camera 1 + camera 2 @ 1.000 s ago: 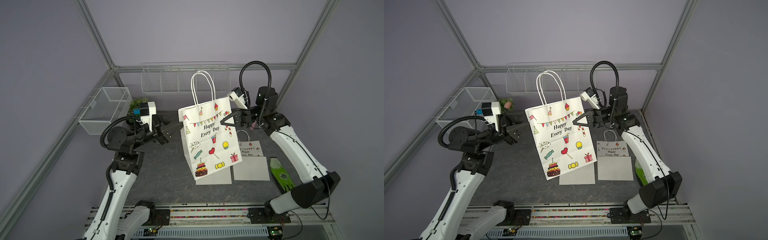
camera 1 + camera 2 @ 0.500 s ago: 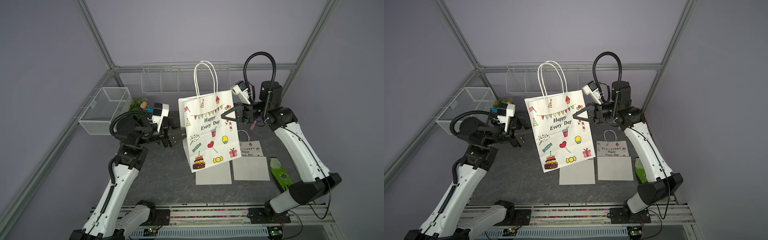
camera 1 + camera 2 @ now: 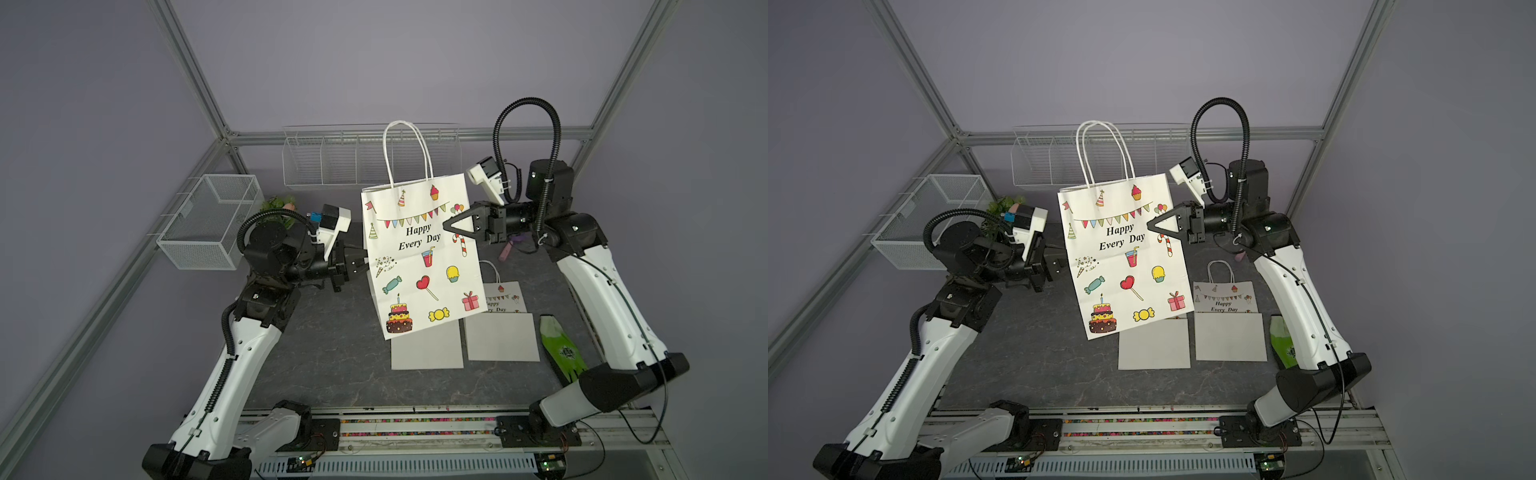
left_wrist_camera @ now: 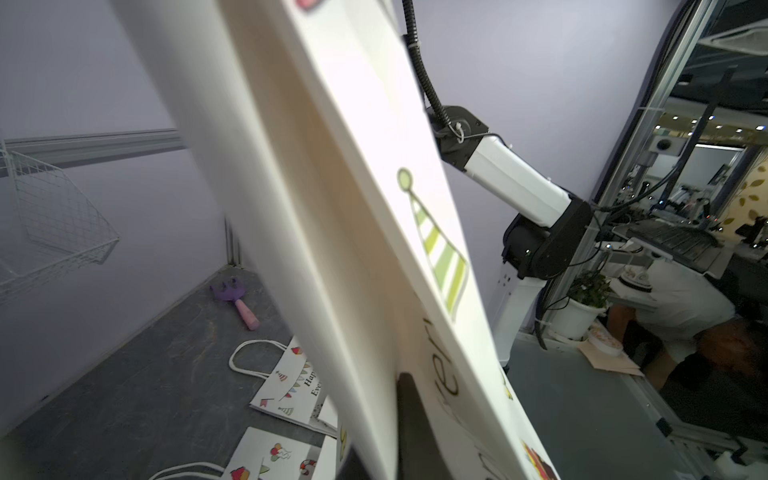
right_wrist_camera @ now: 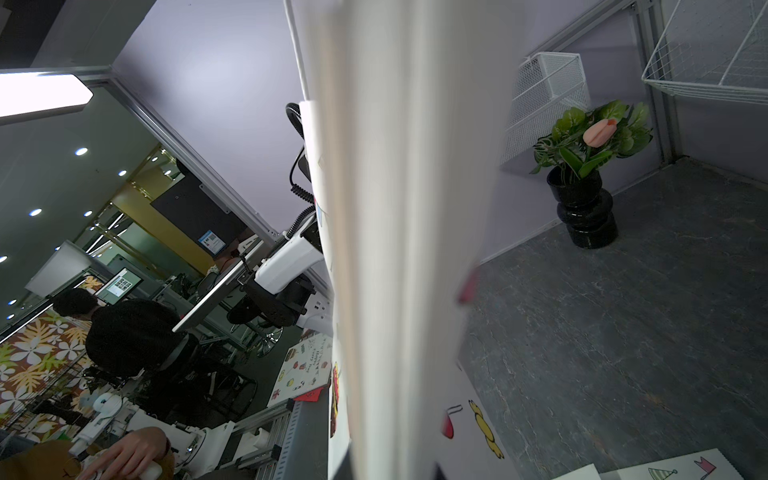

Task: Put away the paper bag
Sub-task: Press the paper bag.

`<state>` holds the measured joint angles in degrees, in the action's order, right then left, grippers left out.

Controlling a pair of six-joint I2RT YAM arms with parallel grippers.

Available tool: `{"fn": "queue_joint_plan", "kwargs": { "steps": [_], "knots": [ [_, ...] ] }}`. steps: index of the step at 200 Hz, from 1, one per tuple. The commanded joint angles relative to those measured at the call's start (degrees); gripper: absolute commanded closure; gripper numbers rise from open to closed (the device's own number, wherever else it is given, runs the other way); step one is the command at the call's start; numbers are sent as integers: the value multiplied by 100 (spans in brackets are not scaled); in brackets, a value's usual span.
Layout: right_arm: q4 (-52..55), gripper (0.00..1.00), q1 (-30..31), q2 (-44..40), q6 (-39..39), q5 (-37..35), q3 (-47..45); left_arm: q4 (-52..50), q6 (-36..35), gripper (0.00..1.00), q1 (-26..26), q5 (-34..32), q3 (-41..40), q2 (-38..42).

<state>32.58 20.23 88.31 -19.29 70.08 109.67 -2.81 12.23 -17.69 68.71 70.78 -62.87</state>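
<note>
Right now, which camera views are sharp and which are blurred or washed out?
In both top views, even light and a crisp paper bag; in the left wrist view its near side is soft and overbright; in the right wrist view it is a smeared pale band, while the vase is sharp.

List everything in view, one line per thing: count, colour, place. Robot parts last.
paper bag: one, white with party prints, held upright between both grippers
folded bags: two, white and grey, flat on the table in front of the upright bag
glove: one, green, flat on the table beside the right arm
toy rake: one, purple with pink handle, on the table at the back
plant in vase: one, green leaves, pink bud, black vase, back corner
mesh basket: one, white, side wall
wire shelf: one, white, back wall
table: one, dark grey
left gripper: black, shut on the paper bag
right gripper: black, shut on its opposite edge
</note>
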Motion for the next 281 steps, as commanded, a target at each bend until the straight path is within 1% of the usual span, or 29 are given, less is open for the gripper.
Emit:
{"fn": "queue_joint_plan", "kwargs": {
  "steps": [1, 6, 11, 14, 23, 28, 33, 45, 56, 61, 73, 81, 93, 108, 149, 172, 194, 203, 227, 255, 267, 276, 281],
  "knots": [
    [97, 93, -51, -186, 212, -337, 89, -228, -180, 94, -45, 0, 146, 53],
    [176, 93, -39, -187, 284, -381, 108, -229, -183, 91, -33, -6, 142, 67],
    [253, 93, -48, -198, 349, -410, 124, -227, -183, 83, -40, -6, 138, 81],
    [292, 93, -53, -199, 378, -422, 137, -235, -185, 75, -36, -21, 135, 86],
    [429, 93, -53, -200, 487, -459, 180, -295, -230, 45, -41, -112, 137, 128],
    [525, 93, -51, -189, 555, -488, 217, -335, -278, 32, -38, -166, 132, 150],
    [626, 93, -53, -189, 628, -531, 248, -358, -312, 23, -37, -208, 130, 172],
    [907, 93, -63, -182, 822, -667, 353, -404, -352, 11, -34, -287, 126, 229],
    [1163, 93, -66, -198, 1025, -841, 438, -405, -356, 5, -36, -297, 136, 284],
    [1232, 93, -70, -209, 1081, -908, 441, -405, -337, 0, -34, -297, 154, 333],
    [1303, 93, -72, -266, 1155, -1045, 412, -308, -261, 0, -34, -265, 181, 432],
    [1297, 93, -72, -309, 1167, -1102, 368, -79, -80, 0, -36, -224, 124, 514],
    [1231, 93, -72, -370, 1163, -1128, 291, 254, 170, 0, -40, -181, 30, 606],
    [1180, 93, -72, -408, 1155, -1137, 227, 411, 297, 0, -40, -124, -22, 665],
    [1022, 93, -45, -446, 1073, -1103, 85, 919, 823, 0, -48, 36, -45, 493],
    [691, 93, 12, -519, 878, -975, -95, 807, 764, 0, -69, -35, 3, 378],
    [312, 93, 90, -570, 627, -865, -243, 230, 415, 0, -75, -308, 176, 179],
    [253, 93, 116, -594, 592, -903, -261, 75, 340, 0, -88, -378, 231, 80],
    [138, 93, 138, -609, 469, -973, -253, 78, 259, 0, -211, -648, 179, -96],
    [16, 93, 154, -682, 330, -1133, -253, -239, -34, 0, -310, -704, 276, -226],
    [-15, 93, 156, -726, 288, -1226, -253, -321, -120, 8, -321, -710, 290, -234],
    [-41, 93, 150, -749, 245, -1268, -236, -354, -154, 15, -324, -710, 287, -241],
    [-49, 93, 151, -754, 235, -1304, -221, -360, -171, 21, -330, -710, 295, -242]
  ]
}}
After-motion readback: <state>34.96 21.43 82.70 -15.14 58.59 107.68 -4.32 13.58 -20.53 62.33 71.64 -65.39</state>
